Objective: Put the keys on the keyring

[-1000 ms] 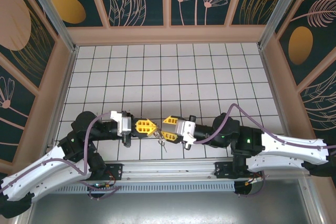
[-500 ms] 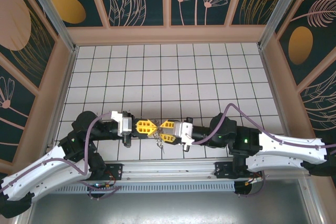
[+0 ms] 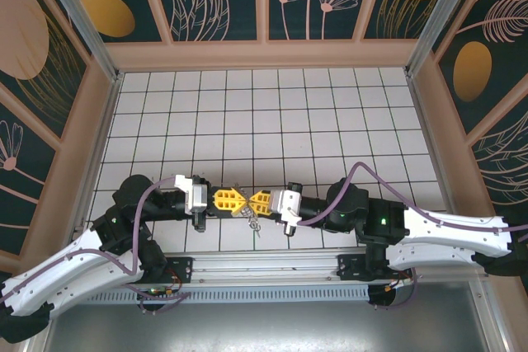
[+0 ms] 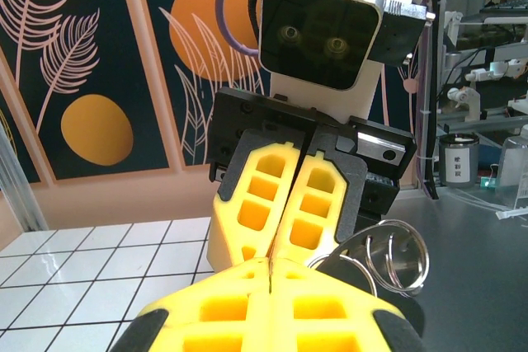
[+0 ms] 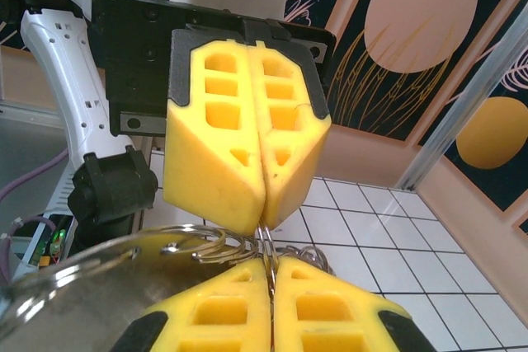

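Note:
My two yellow-fingered grippers meet tip to tip high over the near tiles. The left gripper [image 3: 242, 201] [image 4: 271, 263] is shut on the keyring [image 5: 290, 204], a thin silver wire loop that runs up into its closed fingers. From the opposite side, the right gripper [image 3: 254, 202] [image 5: 268, 263] is shut on the same loop. A cluster of smaller silver rings [image 5: 202, 241] [image 4: 396, 251] hangs beside the tips, and small metal pieces [image 3: 254, 222] dangle under the meeting point. The keys are out of view; no red head shows.
The white tiled floor [image 3: 272, 121] stretches behind the grippers to the tan back wall [image 3: 264, 53]. Tan side walls [image 3: 78, 138] close the cell. A metal rail [image 3: 264, 265] runs along the near edge between the arm bases.
My right gripper has moved left up to the left gripper's tips and closed its fingers on the keyring. The left arm has stayed still, shut.

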Robot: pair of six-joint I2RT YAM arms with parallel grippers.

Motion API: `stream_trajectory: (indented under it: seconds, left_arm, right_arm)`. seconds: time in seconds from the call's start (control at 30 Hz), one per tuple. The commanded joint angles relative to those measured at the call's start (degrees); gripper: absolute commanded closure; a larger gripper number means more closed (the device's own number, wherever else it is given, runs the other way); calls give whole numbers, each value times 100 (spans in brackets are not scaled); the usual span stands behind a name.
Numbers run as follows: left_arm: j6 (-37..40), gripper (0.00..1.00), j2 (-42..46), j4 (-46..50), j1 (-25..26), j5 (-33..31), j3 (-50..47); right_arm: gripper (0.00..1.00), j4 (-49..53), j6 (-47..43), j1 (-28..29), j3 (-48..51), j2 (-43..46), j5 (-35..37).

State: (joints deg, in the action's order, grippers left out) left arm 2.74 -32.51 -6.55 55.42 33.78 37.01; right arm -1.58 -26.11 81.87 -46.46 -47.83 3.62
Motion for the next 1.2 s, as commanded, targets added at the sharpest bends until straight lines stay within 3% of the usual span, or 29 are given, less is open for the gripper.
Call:
stream_trajectory:
  seconds: [0.0, 0.17, 0.23, 0.77, 0.9, 1.1, 1.17]
  left_arm:
    - [42, 100, 113, -303, 1, 37, 75]
    - [41, 100, 121, -302, -1, 43, 90]
    - [40, 100, 122, -303, 2, 53, 102]
    - [17, 100, 78, -321, 2, 113, 156]
    - [25, 100, 72, -307, 1, 97, 166]
    - [41, 100, 119, -244, 1, 8, 131]
    - [64, 100, 145, -186, 2, -65, 113]
  right_arm:
    - [88, -31, 80, 20, 16, -45, 271]
    - [67, -93, 96, 29, 94, -32, 124]
    - [63, -79, 131, 29, 118, -44, 7]
    - [62, -239, 141, -5, 295, -105, -116]
    - [69, -321, 115, -25, 289, -156, -200]
    - [100, -267, 82, -34, 295, -6, 95]
    - [100, -178, 63, -31, 284, 134, 351]
